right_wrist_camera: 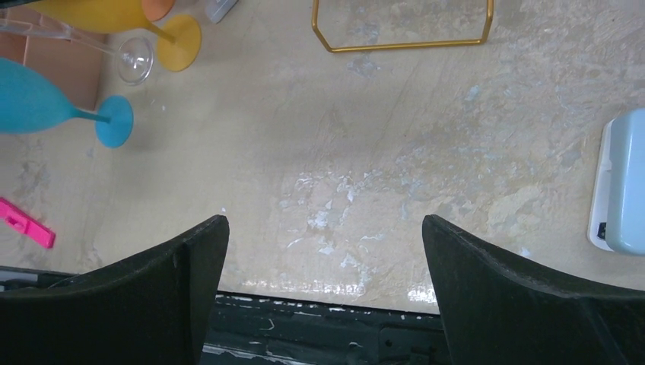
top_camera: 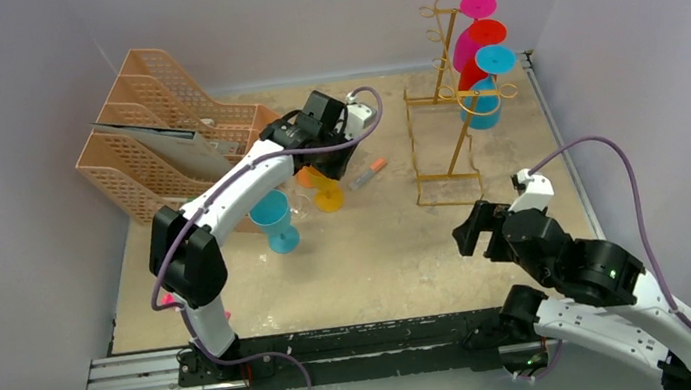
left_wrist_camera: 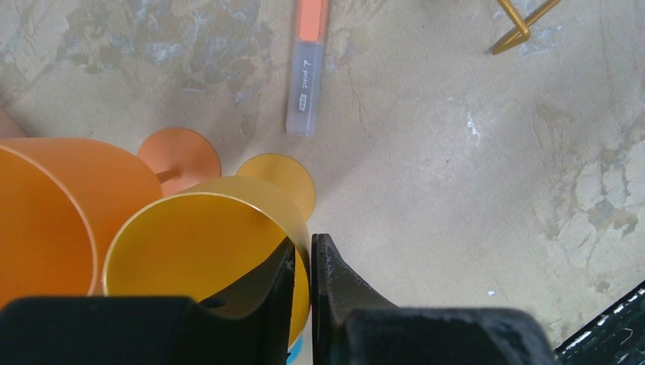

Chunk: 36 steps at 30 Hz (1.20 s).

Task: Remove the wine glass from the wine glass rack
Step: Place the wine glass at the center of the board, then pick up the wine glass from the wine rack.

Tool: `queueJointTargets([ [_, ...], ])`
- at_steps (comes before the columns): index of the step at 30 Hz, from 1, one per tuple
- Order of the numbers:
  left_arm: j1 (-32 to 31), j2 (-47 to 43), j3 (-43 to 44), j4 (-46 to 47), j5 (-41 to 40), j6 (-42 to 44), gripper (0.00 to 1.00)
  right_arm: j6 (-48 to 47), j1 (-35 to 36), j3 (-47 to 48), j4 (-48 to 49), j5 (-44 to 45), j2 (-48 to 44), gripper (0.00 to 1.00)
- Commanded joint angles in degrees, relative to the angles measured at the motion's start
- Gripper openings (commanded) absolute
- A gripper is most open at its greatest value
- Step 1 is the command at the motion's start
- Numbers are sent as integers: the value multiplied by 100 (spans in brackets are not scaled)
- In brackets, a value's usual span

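The gold wire wine glass rack (top_camera: 454, 90) stands at the back right with pink (top_camera: 477, 4), red (top_camera: 487, 32) and blue (top_camera: 495, 59) wine glasses hanging upside down on its hooks. A yellow wine glass (left_wrist_camera: 198, 243) stands upright on the table left of the rack. My left gripper (left_wrist_camera: 303, 242) pinches its rim, one finger inside the bowl and one outside. Right beside it is an orange glass (left_wrist_camera: 46, 205). My right gripper (right_wrist_camera: 325, 228) hangs wide open and holds nothing, well above the near table in front of the rack's base (right_wrist_camera: 403, 46).
A blue glass (top_camera: 274, 219) and a clear glass (right_wrist_camera: 135, 59) stand near the yellow one. An orange-capped marker (left_wrist_camera: 308, 68) lies to the right of them. A peach lattice file organiser (top_camera: 160, 118) fills the back left. A pink piece (right_wrist_camera: 27, 224) lies near the front edge, and a pale blue box (right_wrist_camera: 624, 182) sits at the right.
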Motion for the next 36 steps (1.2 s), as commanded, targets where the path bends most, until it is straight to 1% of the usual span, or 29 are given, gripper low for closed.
queueJointTargets([
  [1,23,-18,364,-60,75,-13,15,-66,18,258,-195,199,104,99],
  [5,18,-105,418,-85,90,-74,24,-87,12,363,-403,185,167,99],
  [8,18,-180,549,-207,258,-121,30,-58,20,412,-542,332,216,98],
  [12,22,-424,608,-351,510,-153,38,-343,16,544,-766,578,579,98],
  [13,20,-519,589,-362,572,-157,43,-404,19,626,-823,576,712,98],
  [15,18,-722,540,-350,706,-189,51,-812,20,749,-636,319,1011,99],
  [18,23,-1043,474,-312,865,-294,69,-1064,14,822,-275,-69,1522,99],
  [20,30,-1224,471,-389,925,-316,74,-1016,6,844,-260,-88,1742,99],
  [23,93,-1541,411,-526,953,-366,78,-984,-181,745,-128,-125,1728,99],
  [24,143,-1664,349,-523,992,-368,79,-1106,-336,669,45,-334,1670,99],
  [25,209,-1820,290,-484,1039,-561,81,-1226,-580,593,266,-680,1623,98],
  [30,439,-2242,170,-449,1351,-954,83,-1362,-2344,459,634,-2900,1783,98],
  [31,448,-2329,145,-464,1344,-997,84,-1373,-2734,430,689,-3219,1807,98],
  [36,484,-2787,-4,-578,1333,-1116,87,-1110,-3871,201,1028,-4291,1881,99],
])
